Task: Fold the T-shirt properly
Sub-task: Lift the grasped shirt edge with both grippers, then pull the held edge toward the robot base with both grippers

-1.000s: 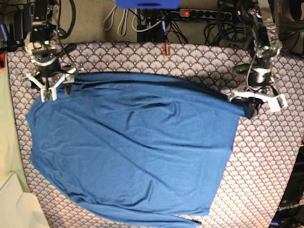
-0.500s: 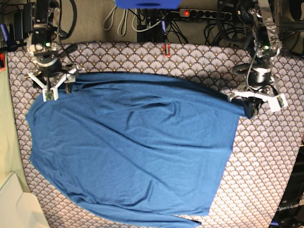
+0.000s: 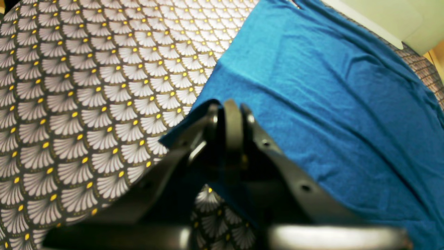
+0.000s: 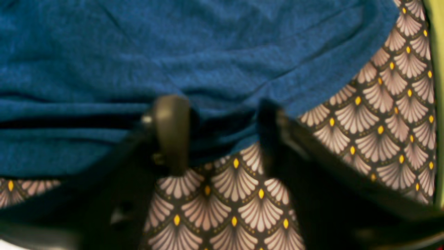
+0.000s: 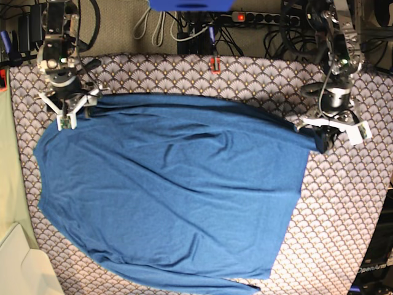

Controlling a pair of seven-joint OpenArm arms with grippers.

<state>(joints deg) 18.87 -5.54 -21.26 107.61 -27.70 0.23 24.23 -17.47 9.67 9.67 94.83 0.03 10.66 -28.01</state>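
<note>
Two claws sit on the T-shirt's point(image 5: 172, 196) far hem, one at each corner. The left claw point(image 3: 230, 114) is pinched tight on its corner. The right claw point(image 4: 222, 135) is spread, with the bunched hem right between its fingers, so it only needs to close. The shirt's long axis runs across the bench point(image 5: 344, 215), covering most of it.

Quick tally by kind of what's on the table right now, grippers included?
T-shirt, blue: 1
Tablecloth, scallop-patterned: 1
Grippers: 2, left gripper shut on the shirt's corner, right gripper at the same hem's other corner, jaws apart
Total: 4
</note>
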